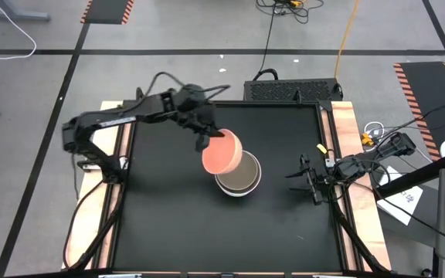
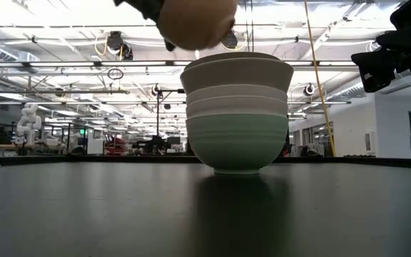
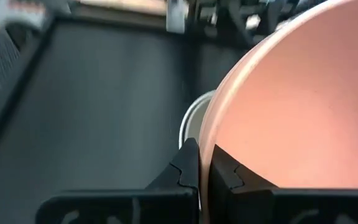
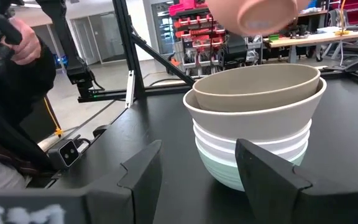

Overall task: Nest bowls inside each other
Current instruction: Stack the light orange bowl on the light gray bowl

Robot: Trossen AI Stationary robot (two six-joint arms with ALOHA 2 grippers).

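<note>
A stack of nested bowls [image 1: 238, 179] stands on the black table: mint green at the bottom [image 2: 237, 146], white ones above it, an olive-grey or beige bowl on top [image 4: 260, 87]. My left gripper [image 1: 207, 137] is shut on the peach-orange bowl [image 1: 222, 153], which is tilted in the air over the stack's far left side. In the low view that bowl [image 2: 195, 21] shows above the stack. My right gripper [image 1: 304, 179] waits open, near the table's right edge, level with the stack. My left gripper pinches the peach-orange bowl's rim [image 3: 205, 163], one finger [image 3: 229, 171] inside the bowl and one [image 3: 185, 167] outside. It comes from the table's far left, slanting down. The bowl is lifted clear and tilted above the stack.
Wooden rails [image 1: 346, 147] border the black table on the left and right. A dark perforated box [image 1: 292, 89] sits beyond the far edge. A person [image 4: 11, 81] shows close beside the table at the left in the right wrist view. Bare table lies in front of the stack.
</note>
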